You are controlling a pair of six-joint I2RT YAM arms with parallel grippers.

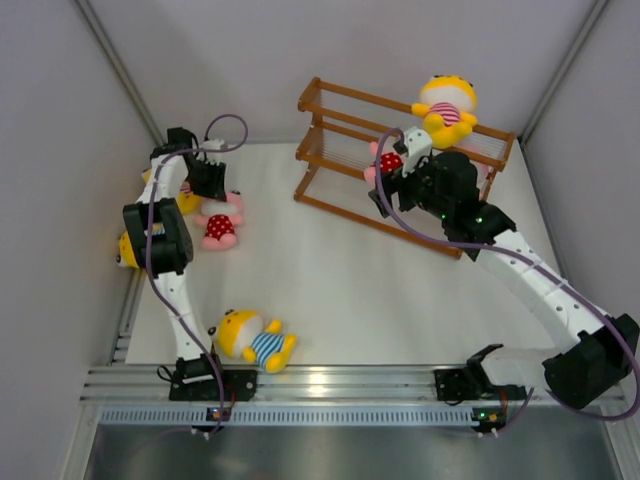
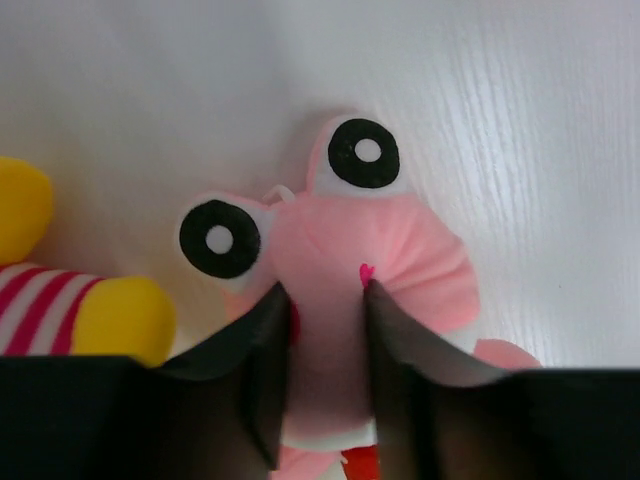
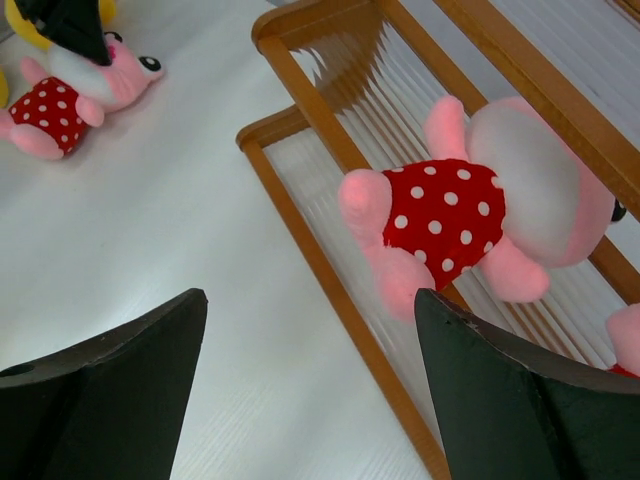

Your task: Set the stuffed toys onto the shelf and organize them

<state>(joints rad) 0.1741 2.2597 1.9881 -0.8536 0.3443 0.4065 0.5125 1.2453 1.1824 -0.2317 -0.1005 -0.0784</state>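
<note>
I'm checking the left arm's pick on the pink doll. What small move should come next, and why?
Probably lift the left gripper straight up a little. Its fingers squeeze the pink doll by the head from both sides. The doll lies on the table with a yellow doll close beside it, so a straight lift should clear it.

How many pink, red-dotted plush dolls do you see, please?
3: first, gripped by the left hand on the table; second, on the brown wooden shelf; third, barely showing beside it. More may hide.
</note>
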